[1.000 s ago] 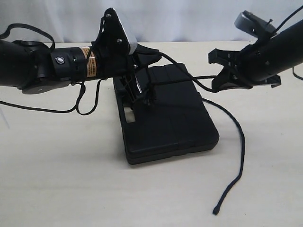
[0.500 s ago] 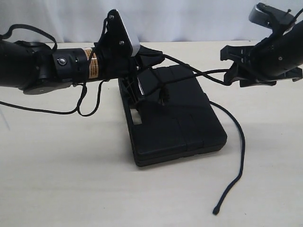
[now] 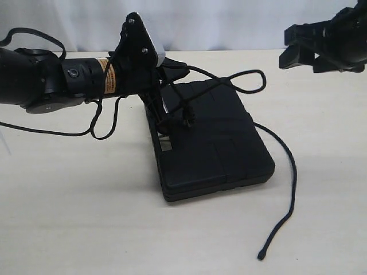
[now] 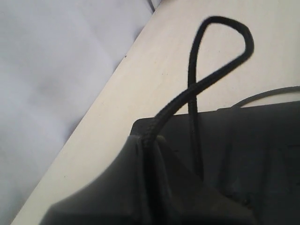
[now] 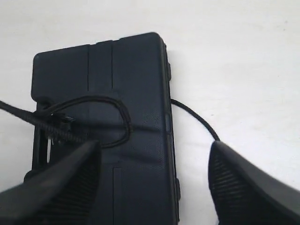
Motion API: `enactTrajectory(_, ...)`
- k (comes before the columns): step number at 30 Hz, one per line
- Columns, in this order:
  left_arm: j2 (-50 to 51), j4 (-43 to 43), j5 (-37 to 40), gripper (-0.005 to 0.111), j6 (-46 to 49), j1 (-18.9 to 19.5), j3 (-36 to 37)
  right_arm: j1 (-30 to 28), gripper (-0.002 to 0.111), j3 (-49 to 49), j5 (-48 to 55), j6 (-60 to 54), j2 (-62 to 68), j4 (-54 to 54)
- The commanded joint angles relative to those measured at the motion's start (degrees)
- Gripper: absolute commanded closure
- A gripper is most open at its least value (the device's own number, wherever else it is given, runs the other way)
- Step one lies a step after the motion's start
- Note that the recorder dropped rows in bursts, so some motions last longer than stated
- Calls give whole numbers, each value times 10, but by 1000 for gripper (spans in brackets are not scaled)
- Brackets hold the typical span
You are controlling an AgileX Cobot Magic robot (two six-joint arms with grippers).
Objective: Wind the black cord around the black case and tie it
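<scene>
Black cord (image 3: 293, 183) is clamped in L gripper (image 3: 178, 69), jaws together on it, tips over the handle-slot end of black case (image 3: 218, 149). Ahead of the tips the cord makes a loop by the case's far corner. It then doubles back over the case toward the handle-slot end; from under the case's side it trails over the table (image 3: 74, 217) to its blunt tip. R gripper (image 3: 295, 44) hangs up high, well apart from case, jaws spread, nothing betw. them.

Matte braided black cord (image 4: 192, 89); textured matte plastic black case (image 5: 136, 84); smooth pale table (image 3: 86, 217).
</scene>
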Motion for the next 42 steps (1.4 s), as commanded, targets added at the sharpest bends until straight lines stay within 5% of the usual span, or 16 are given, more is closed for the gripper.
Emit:
enactTrajectory(1, -5, -8, 4, 107, -6, 1, 1, -4, 48, 0, 22, -71, -6, 45)
enactTrajectory(5, -5, -8, 2, 107, -6, 1, 1, -4, 48, 1, 34, -201, -6, 65)
enactTrajectory(12, -5, -8, -13, 107, -6, 1, 1, -4, 48, 39, 99, -704, -6, 183)
enactTrajectory(17, -5, -8, -13, 107, -6, 1, 1, 18, 48, 66, 74, -941, -6, 290)
enactTrajectory(25, -5, -8, -13, 107, -6, 1, 1, 128, 48, 120, -196, -1044, 4, 264)
enactTrajectory(31, -5, -8, -13, 107, -7, 1, 1, 141, 50, 123, -267, -1042, 53, 281)
enactTrajectory(34, -5, -8, -13, 107, -7, 1, 1, 141, 70, 123, -281, -1042, 67, 326)
enactTrajectory(37, -5, -9, -13, 107, -7, 1, 1, 141, 104, 123, -267, -1042, 62, 370)
enactTrajectory(42, -4, -9, 14, 107, -7, 1, 1, 141, 104, 120, -256, -969, 39, 431)
